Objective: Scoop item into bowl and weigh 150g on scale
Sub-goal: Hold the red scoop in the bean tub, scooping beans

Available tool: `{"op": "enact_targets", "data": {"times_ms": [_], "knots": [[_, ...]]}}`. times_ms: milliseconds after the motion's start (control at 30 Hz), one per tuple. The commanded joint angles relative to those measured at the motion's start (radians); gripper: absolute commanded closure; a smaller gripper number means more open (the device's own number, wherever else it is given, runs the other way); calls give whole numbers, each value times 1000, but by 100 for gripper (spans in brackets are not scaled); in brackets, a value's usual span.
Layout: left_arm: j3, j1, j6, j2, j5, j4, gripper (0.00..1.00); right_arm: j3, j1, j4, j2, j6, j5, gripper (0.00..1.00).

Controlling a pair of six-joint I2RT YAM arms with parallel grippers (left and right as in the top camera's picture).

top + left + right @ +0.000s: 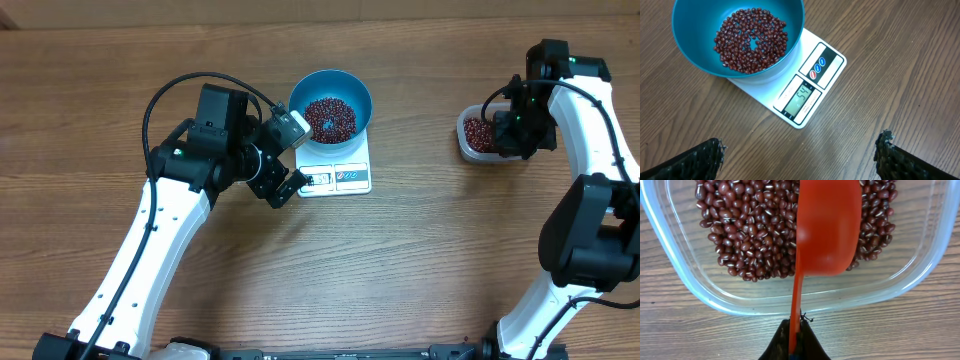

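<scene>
The right gripper (503, 128), closed, hangs over the clear tub (472, 140), well right of the scale (342, 178). The left gripper (295, 158) gapes empty just left of the scale.

Left wrist: the blue bowl (685, 55) on the scale holds some beans (751, 42).

Right wrist: the right gripper pinches the handle of a red scoop (827, 230), whose cup sits low over the tub's beans. This looks like loading another scoop. The next move calls for a level lift and a carry to the bowl.

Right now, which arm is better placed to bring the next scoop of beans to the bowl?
Right. The right hand grips the red scoop over the beans in the clear tub; the left hand hangs open and empty near the scale.
</scene>
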Motion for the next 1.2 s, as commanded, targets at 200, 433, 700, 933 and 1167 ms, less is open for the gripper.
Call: {"op": "enact_targets", "data": {"times_ms": [200,433,700,933,1167], "knots": [[-5,2,-14,4,6,2,1,-8,-2,-16,9,-28,-53,96],[-5,2,-14,4,6,3,0,-8,-2,-16,9,-27,-53,96],[-5,2,-14,4,6,2,0,-8,-3,-15,9,-28,-59,96],[-5,2,-14,4,6,2,0,-8,-3,-13,9,-28,-73,96],[-5,2,-14,4,6,2,1,-8,-3,-4,9,-46,-132,96]]}}
